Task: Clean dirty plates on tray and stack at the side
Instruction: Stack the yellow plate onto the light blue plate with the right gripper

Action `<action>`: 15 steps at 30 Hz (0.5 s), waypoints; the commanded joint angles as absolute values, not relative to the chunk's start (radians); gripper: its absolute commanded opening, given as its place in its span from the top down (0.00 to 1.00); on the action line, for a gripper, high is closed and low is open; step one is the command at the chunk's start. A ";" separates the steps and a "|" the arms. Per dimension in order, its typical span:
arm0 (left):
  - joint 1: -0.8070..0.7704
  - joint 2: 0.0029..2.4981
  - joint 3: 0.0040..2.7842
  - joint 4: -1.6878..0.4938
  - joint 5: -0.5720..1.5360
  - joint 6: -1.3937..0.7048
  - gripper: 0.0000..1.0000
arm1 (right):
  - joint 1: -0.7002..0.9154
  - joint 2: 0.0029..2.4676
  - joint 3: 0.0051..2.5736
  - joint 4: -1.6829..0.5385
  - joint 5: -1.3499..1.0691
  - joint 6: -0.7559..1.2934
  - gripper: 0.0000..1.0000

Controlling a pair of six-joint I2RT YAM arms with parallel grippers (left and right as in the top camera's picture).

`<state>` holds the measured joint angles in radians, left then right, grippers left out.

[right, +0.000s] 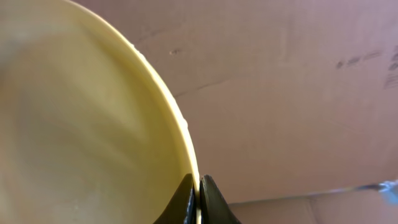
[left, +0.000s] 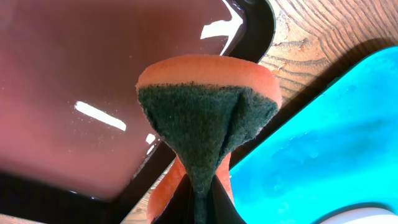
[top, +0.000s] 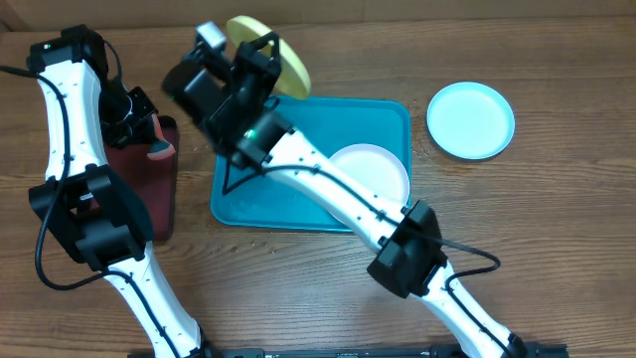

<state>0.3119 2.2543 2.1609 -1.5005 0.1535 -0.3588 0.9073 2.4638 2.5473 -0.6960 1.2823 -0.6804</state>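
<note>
Beside the left gripper and its pinched orange, green-faced sponge, the right arm slants across the large turquoise-blue rectangular plastic tray, overhanging its bare left half and part of the round white plastic plate. Beyond the right gripper and its clamped round yellow-green plastic plate stands a brown cardboard wall. Wooden tabletop lies open around the round light blue plastic plate, well off to that gripper's side.

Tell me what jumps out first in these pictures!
The yellow-green plate jumps out first: the right gripper pinches its rim and holds it up, tilted, near the far left corner of the turquoise tray. Next comes the orange sponge with its green scrubby face, squeezed in the left gripper above the dark red tray. A white plate lies in the turquoise tray, and a light blue plate sits on the table to its right.
</note>
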 commanded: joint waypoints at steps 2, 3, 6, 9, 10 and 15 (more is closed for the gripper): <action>0.307 2.220 2.178 -1.503 0.153 -0.336 0.96 | 0.773 2.427 2.577 -0.835 1.127 -0.331 0.96; 0.307 2.220 2.178 -1.503 0.153 -0.336 0.96 | 0.739 2.425 2.577 -0.909 1.047 -0.270 0.96; 0.307 2.220 2.178 -1.502 0.154 -0.336 0.96 | 0.636 2.416 2.584 -1.106 0.732 -0.101 0.96; 0.307 2.220 2.178 -1.494 0.154 -0.336 0.96 | 0.504 2.401 2.587 -1.228 0.373 0.015 0.96; 0.307 2.220 2.178 -1.492 0.154 -0.336 0.96 | 0.462 2.397 2.587 -1.248 0.277 0.031 0.96; 0.307 2.220 2.178 -1.491 0.153 -0.336 0.96 | 0.210 2.391 2.587 -1.358 -0.143 0.034 0.96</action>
<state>0.3119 2.2543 2.1609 -1.4929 0.1535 -0.3584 0.3222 2.4638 2.5526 -1.3243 0.2459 -0.0433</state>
